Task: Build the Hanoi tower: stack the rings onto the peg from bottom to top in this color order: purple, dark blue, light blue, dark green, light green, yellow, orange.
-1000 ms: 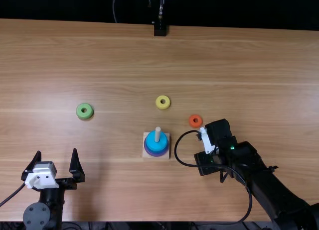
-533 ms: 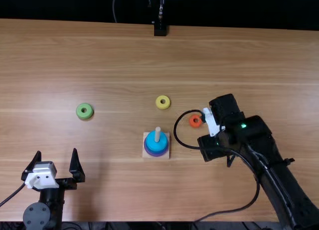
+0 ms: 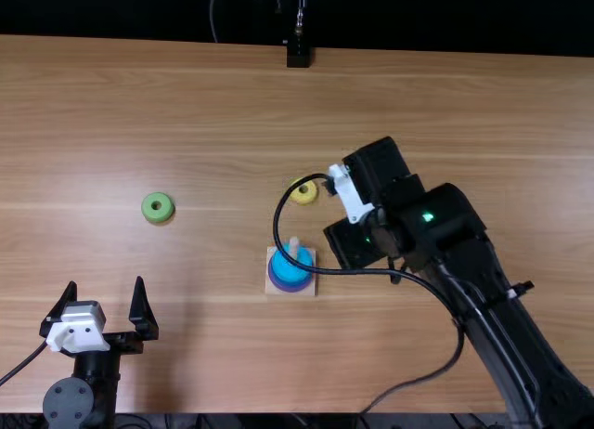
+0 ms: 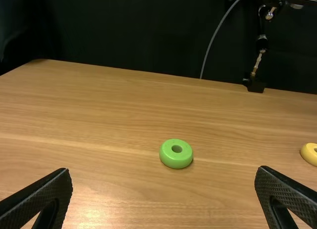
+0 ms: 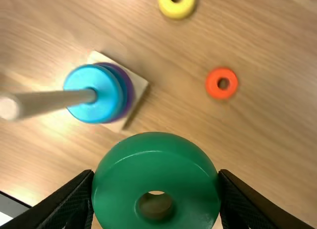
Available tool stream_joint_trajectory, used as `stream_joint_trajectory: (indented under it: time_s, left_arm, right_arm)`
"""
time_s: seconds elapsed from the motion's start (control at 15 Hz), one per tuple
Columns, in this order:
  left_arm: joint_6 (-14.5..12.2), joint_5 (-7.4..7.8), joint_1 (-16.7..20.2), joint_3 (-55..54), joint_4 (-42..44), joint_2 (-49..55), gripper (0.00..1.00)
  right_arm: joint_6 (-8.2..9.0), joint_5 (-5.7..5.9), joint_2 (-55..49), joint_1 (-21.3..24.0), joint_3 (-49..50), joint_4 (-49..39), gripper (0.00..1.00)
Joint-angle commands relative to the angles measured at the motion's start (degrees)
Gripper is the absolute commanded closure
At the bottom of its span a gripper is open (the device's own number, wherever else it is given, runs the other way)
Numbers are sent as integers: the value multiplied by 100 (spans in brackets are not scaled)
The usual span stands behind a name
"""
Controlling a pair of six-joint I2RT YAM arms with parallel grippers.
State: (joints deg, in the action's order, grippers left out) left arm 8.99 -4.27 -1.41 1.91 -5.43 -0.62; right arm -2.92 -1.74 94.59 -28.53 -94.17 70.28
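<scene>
above the table (image 3: pixel 186 104), the right arm (image 3: pixel 455 253) has swung leftward and away from the near edge over the last second, while the peg (image 5: pixel 54 105) and its stack sit just where they did. that brings the fourth ring close to its turn: light blue (image 5: pixel 79 80) tops purple (image 5: pixel 130 92), with dark blue presumably between, though that edge is hard to make out. the right gripper (image 5: pixel 156 172) is parted only to ring width, its fingers on either side of the dark green ring (image 5: pixel 153 164), apart from the peg. it likely needs to line up the hole before lowering.

the left gripper (image 3: pixel 105 282) stands wide and empty, well apart from its partner. the top view shows the light green ring (image 3: pixel 147 209) beyond those spread fingers; the right wrist view shows the yellow ring (image 5: pixel 176 11) and the smaller orange one (image 5: pixel 212 84), both below the right gripper's load.
</scene>
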Motion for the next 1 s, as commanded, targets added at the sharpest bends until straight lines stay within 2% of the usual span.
stream_joint_trajectory:
  time_s: [0.0, 0.4, 0.93]
  left_arm:
    - [-56, 5, 44, -191, -37, 62, 0]
    - [-56, 5, 44, -191, -37, 62, 0]
    - [-56, 5, 44, -191, -37, 62, 0]
  right_arm:
    - [7, -16, 86, -152, -365, 2, 100]
    - [28, -16, 447, -759, -1077, 13, 100]
    - [49, -27, 754, -987, -1077, -61, 100]
